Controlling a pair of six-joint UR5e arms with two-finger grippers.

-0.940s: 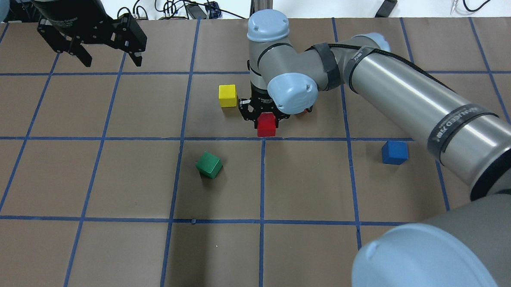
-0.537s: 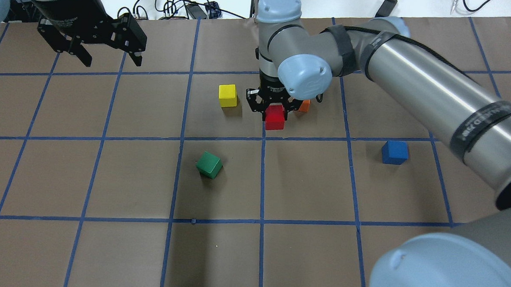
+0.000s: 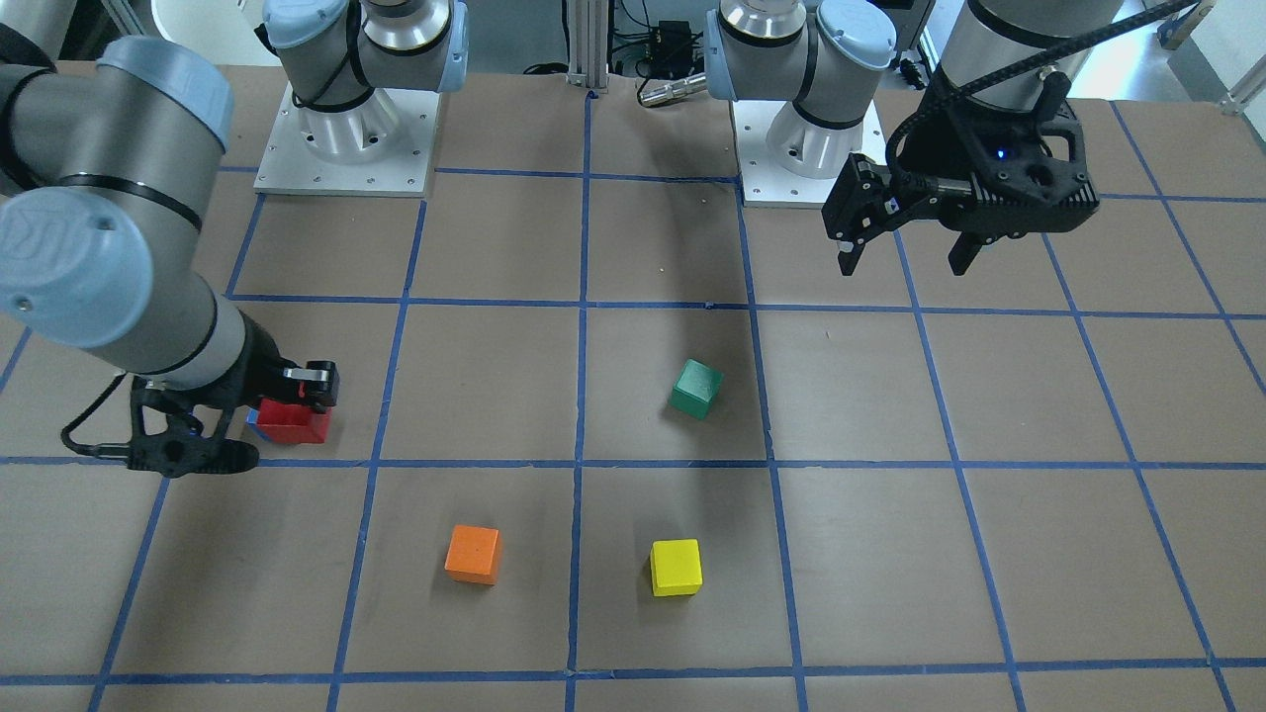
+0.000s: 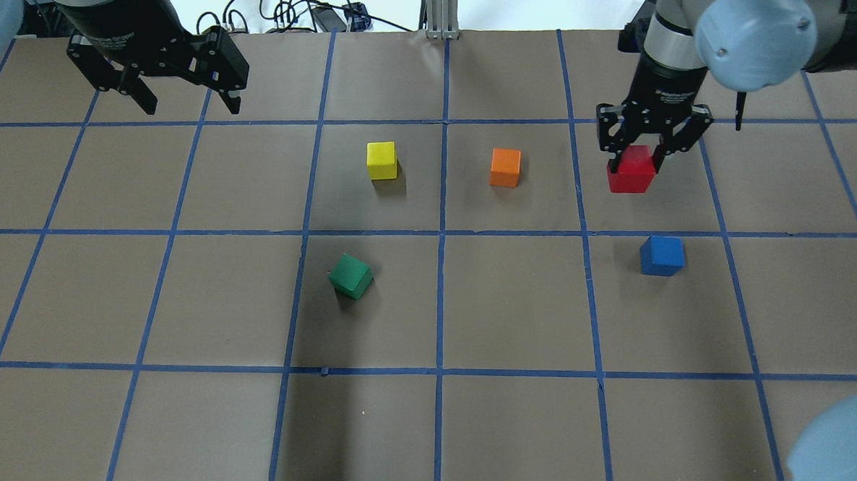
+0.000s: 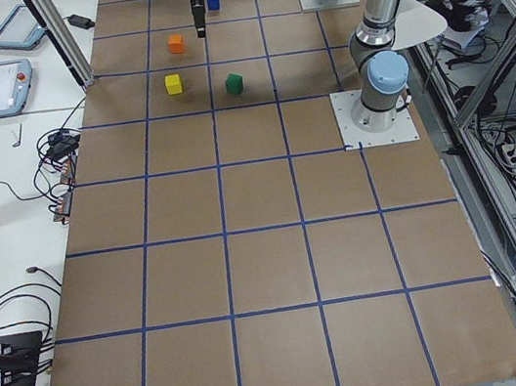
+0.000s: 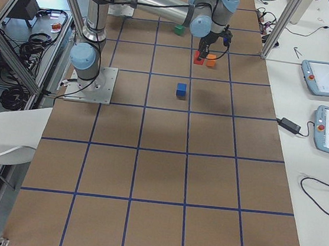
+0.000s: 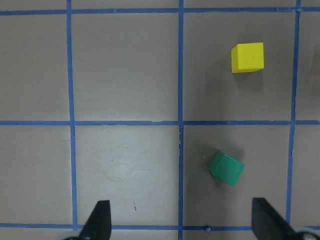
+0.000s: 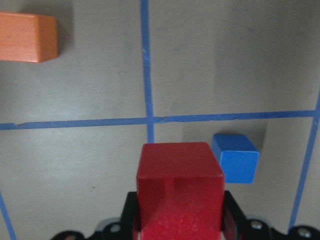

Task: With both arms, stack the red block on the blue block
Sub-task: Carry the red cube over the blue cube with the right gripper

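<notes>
My right gripper is shut on the red block and holds it above the table, a little beyond the blue block. In the right wrist view the red block sits between the jaws, with the blue block on the table just right of it and below. In the front view the red block hides almost all of the blue one. My left gripper is open and empty, hovering at the far left, away from all blocks.
A yellow block, an orange block and a tilted green block lie on the brown mat with blue tape lines. Cables lie past the far edge. The arm bases stand on the robot's side.
My right arm has carried the red block from the table's middle to the right, ending just beyond the blue block. The orange block is now uncovered. The left arm has not moved.
</notes>
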